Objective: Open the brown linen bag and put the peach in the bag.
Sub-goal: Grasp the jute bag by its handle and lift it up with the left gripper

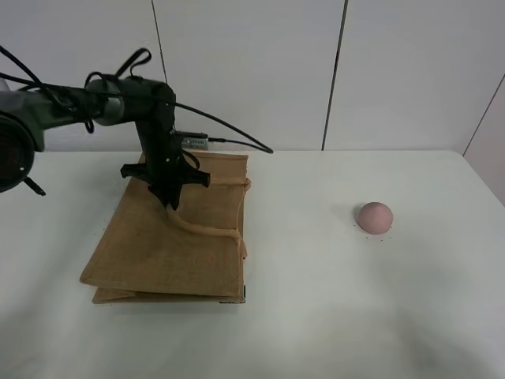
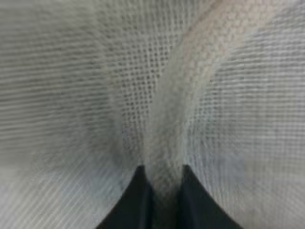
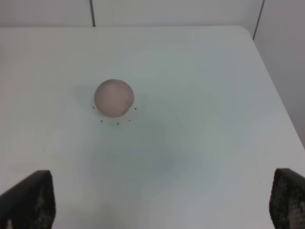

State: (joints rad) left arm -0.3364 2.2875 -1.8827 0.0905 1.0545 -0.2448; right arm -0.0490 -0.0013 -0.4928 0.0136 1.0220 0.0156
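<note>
The brown linen bag (image 1: 173, 245) lies flat on the left of the white table, its beige rope handle (image 1: 207, 230) looping over its top face. My left gripper (image 1: 168, 199) points down onto the bag's far half. In the left wrist view its fingers (image 2: 162, 183) are nearly closed, pinching the handle (image 2: 209, 43) between them. The peach (image 1: 375, 217) sits alone on the right of the table. The right wrist view shows the peach (image 3: 114, 97) ahead of my right gripper (image 3: 159, 195), which is open, empty and well short of it.
The white table (image 1: 316, 316) ends at a white panelled wall (image 1: 252, 71) behind the bag. A black cable (image 1: 229, 130) trails from the left arm toward the wall. The table's right edge (image 3: 276, 86) runs well to the right of the peach.
</note>
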